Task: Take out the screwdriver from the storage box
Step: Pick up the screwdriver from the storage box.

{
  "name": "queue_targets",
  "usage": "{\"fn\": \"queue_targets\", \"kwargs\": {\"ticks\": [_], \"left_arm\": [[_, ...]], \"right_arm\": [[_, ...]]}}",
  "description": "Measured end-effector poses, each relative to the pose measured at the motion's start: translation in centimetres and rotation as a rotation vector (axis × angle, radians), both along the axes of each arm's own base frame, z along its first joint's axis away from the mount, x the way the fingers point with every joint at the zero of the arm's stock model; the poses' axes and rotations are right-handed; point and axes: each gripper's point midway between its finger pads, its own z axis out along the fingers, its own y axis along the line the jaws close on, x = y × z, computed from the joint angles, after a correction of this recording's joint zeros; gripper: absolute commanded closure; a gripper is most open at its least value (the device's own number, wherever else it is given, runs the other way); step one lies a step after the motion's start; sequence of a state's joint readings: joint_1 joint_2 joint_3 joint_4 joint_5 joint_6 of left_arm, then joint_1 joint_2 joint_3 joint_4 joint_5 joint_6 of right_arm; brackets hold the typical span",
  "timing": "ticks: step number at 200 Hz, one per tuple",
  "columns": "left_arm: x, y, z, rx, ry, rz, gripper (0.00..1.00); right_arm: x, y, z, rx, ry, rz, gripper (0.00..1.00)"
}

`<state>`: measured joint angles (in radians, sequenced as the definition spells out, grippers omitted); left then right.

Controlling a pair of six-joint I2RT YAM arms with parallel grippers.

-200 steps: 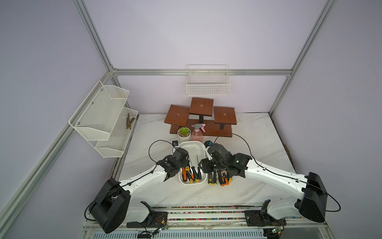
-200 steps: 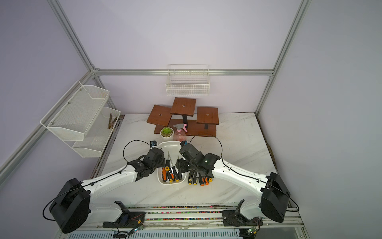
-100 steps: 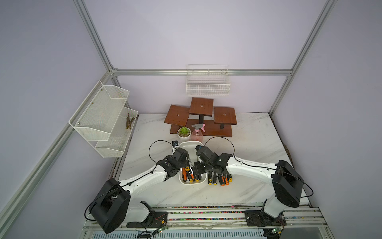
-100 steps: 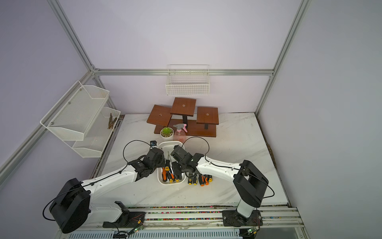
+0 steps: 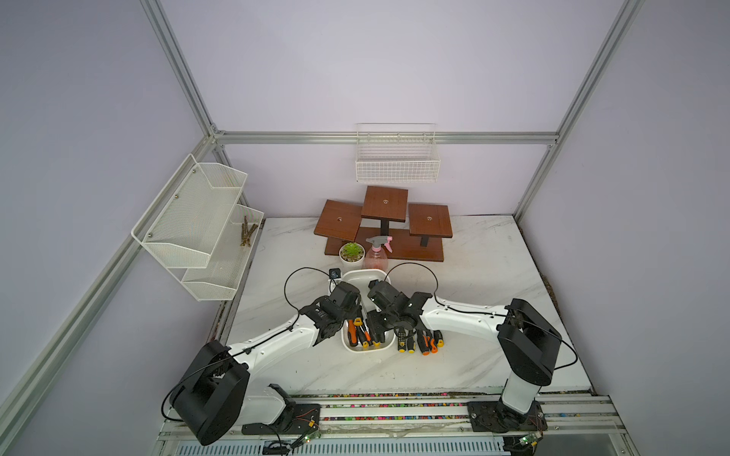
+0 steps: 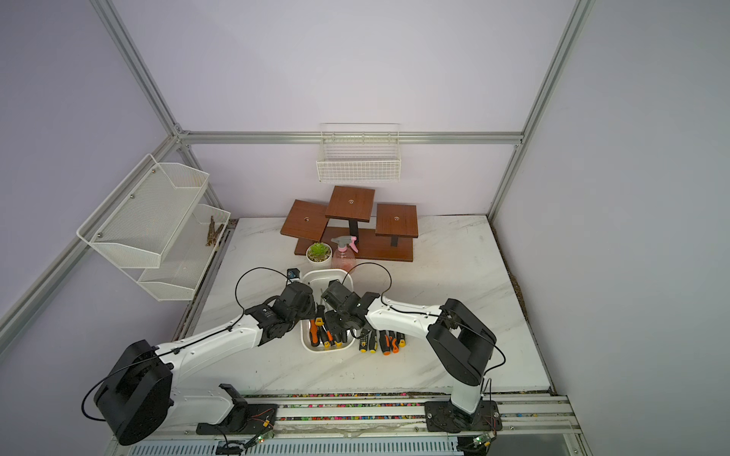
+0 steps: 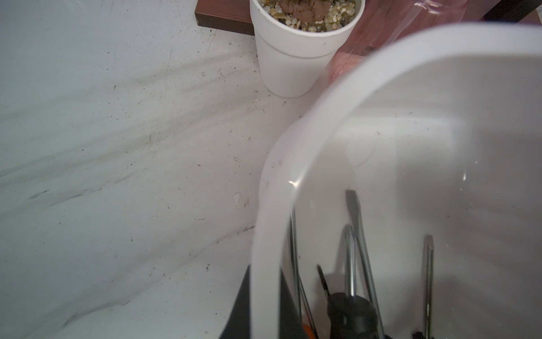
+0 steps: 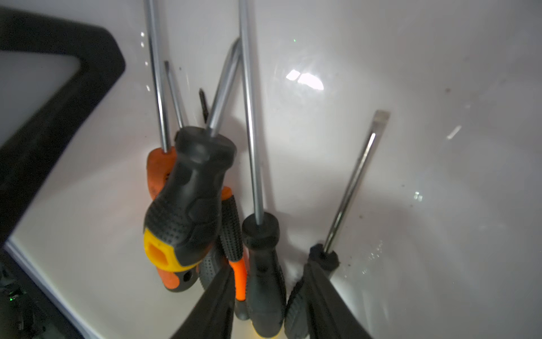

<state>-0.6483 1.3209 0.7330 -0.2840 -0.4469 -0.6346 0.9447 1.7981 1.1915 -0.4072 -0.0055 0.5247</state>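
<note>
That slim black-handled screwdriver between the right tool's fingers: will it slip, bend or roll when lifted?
Probably stiff: the black-handled screwdriver has a straight steel shaft. Its matte handle looks grippy, so slipping seems unlikely. The rounded handle might roll on a flat surface, and lifting may nudge the slotted screwdriver close beside it.

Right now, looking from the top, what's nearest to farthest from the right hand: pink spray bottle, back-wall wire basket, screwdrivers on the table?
From the right hand, inside the storage box:
1. Screwdrivers, on the table just beside the box.
2. Pink spray bottle, behind the box.
3. Wire basket, high on the back wall.
</note>
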Motion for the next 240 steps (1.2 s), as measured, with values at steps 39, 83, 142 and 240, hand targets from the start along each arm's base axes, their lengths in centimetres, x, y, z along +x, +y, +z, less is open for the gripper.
{"fn": "queue_targets", "kwargs": {"ticks": [39, 83, 142, 240], "left_arm": [[-0.2, 0.2, 0.0, 0.005, 0.005, 0.001, 1.00], [-0.2, 0.2, -0.1, 0.008, 0.008, 0.001, 1.00], [-0.3, 0.6, -0.3, 0.019, 0.019, 0.008, 1.00], [-0.5, 0.9, -0.4, 0.031, 0.027, 0.015, 1.00]], "right_arm": [[0.6, 0.5, -0.4, -0.011, -0.010, 0.003, 0.58], [1.1, 0.9, -1.0, -0.024, -0.012, 0.002, 0.61], [1.4, 1.1, -1.5, -0.036, -0.014, 0.000, 0.66], [1.7, 1.3, -1.9, -0.041, -0.016, -0.004, 0.70]]}}
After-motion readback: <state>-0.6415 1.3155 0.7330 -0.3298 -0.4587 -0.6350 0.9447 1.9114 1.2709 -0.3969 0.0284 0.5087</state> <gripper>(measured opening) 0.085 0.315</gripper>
